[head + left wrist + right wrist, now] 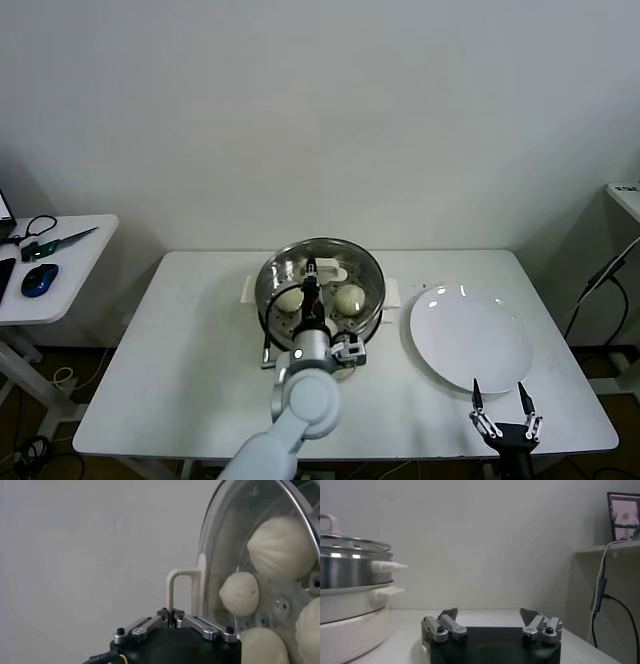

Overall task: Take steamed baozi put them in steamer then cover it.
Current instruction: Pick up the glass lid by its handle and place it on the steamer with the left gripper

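The steamer stands at the table's middle back, on its white base. The clear glass lid lies on top of it. My left gripper is above the lid's centre, shut on the lid's white handle. Through the glass I see several cream-white baozi on the perforated tray; three show in the head view. My right gripper is open and empty near the table's front right edge. The right wrist view shows the steamer with the lid resting on it.
A flat white plate, empty, lies right of the steamer, just behind the right gripper. A side table at the far left holds a blue mouse and cables. A cable hangs at the far right.
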